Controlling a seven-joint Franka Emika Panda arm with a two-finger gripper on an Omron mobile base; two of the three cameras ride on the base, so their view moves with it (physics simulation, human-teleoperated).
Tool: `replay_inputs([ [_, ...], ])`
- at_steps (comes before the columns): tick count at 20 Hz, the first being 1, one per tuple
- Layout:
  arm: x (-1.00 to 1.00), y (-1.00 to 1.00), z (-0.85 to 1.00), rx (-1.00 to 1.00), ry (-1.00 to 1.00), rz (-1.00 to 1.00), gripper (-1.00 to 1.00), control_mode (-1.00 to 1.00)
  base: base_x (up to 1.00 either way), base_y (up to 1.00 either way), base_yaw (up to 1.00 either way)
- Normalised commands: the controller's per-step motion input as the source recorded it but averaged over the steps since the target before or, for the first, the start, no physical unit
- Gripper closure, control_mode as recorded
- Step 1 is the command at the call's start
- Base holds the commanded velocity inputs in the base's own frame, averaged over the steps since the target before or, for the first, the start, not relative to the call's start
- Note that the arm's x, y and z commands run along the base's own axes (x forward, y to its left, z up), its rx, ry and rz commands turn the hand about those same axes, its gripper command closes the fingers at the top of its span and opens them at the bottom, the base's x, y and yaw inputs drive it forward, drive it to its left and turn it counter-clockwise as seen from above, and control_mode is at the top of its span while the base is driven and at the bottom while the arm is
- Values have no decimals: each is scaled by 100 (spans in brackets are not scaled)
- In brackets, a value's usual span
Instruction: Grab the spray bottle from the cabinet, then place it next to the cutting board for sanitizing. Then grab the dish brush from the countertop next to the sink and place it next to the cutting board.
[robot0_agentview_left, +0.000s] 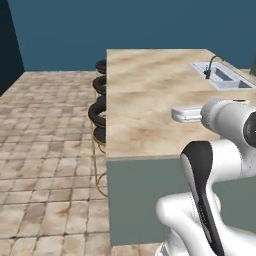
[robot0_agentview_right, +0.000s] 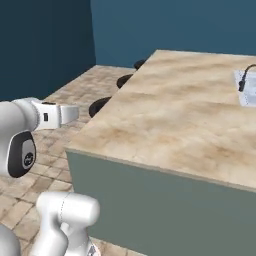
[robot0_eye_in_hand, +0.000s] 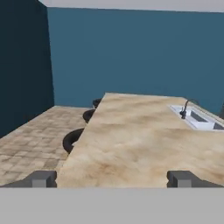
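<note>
My gripper is open, its two dark fingertips wide apart with nothing between them. It hangs above the near end of a beige marbled countertop and points along it. A white sink with a dark faucet sits at the far right of that countertop. The white hand juts out over the near right part of the counter. The spray bottle, the cabinet, the cutting board and the dish brush are out of view.
The counter tops a grey-green island. Three black round stools stand along its left side over a tiled floor. Dark blue walls close the room behind. The sink lies at the far right edge.
</note>
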Motion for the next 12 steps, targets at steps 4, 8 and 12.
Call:
replay_inputs([
  [4, 0, 0, 0, 0, 0, 0, -100, 100, -52, -65, 74],
  [8, 0, 0, 0, 0, 0, 0, -100, 100, -92, -60, 77],
  [12, 0, 0, 0, 0, 0, 0, -100, 100, -100, -46, 75],
])
